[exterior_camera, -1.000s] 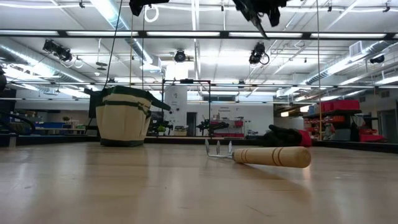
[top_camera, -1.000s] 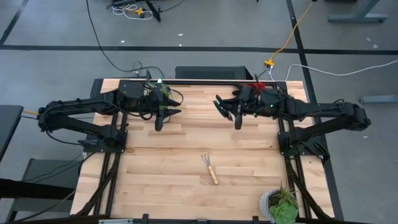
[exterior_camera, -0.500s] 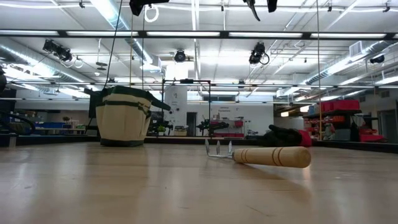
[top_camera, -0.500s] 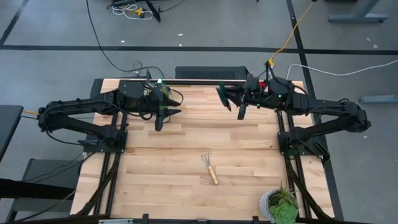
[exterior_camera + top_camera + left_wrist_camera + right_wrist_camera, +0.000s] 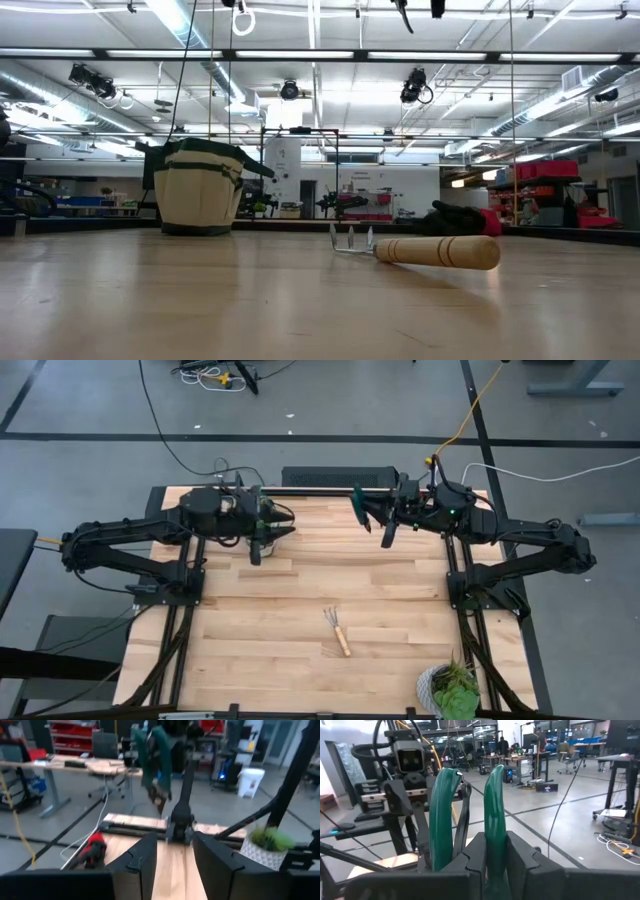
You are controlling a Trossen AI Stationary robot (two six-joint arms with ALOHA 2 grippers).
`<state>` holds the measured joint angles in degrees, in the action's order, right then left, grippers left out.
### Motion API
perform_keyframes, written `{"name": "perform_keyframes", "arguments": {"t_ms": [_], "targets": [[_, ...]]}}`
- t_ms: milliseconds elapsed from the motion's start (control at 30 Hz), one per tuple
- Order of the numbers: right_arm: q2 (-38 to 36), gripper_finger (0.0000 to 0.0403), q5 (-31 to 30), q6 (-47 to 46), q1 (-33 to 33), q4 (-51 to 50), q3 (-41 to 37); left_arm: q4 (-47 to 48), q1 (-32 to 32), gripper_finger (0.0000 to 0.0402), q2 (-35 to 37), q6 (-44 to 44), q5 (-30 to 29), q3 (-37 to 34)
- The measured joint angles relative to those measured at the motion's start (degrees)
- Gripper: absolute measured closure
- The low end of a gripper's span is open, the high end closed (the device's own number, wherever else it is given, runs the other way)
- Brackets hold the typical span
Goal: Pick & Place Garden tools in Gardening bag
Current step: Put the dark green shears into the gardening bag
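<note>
My right gripper [image 5: 375, 520] is high over the table's far right part, level, shut on the green-handled pruning shears [image 5: 470, 805]. My left gripper [image 5: 172, 870] is high over the far left part, level and open, with nothing between its fingers. The beige gardening bag [image 5: 200, 187] stands upright on the table at the far left; in the high view my left arm covers it. A wooden-handled mini rake [image 5: 337, 630] lies flat in the middle of the table. The red-and-black gloves [image 5: 92, 851] lie near the far edge, below my right arm. My right gripper pinches one green handle [image 5: 495, 855] of the shears between its two fingers, low on that handle. The other handle [image 5: 441, 820] stands free beside the fingers. The fingers come level from the table's right and lie across the handle. The shears are lifted clear, handles up and blades down.
A potted plant [image 5: 452, 688] stands at the table's near right corner. The arms' dark frames run along the left and right edges. Bare wood lies around the rake [image 5: 420, 248].
My right gripper has risen and gone toward the far edge with the shears, which stay in its hold and have all but left the top of the low view. My left gripper has tipped up toward level without opening or shutting.
</note>
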<state>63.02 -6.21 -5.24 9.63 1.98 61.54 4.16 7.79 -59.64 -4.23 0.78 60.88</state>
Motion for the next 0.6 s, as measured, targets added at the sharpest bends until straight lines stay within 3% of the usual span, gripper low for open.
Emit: {"name": "perform_keyframes", "arguments": {"t_ms": [300, 600], "targets": [[0.00, 0.0358, -2.04, 0.44, 0.07, 0.30, 0.00, -5.75, 0.00, 0.0268, -0.02, -0.06, 0.12, 0.00], [0.02, 0.0358, -12.81, 4.79, 0.07, 1.90, 0.00, -8.91, 0.02, 0.0268, -0.53, 0.40, -8.81, -0.02]]}}
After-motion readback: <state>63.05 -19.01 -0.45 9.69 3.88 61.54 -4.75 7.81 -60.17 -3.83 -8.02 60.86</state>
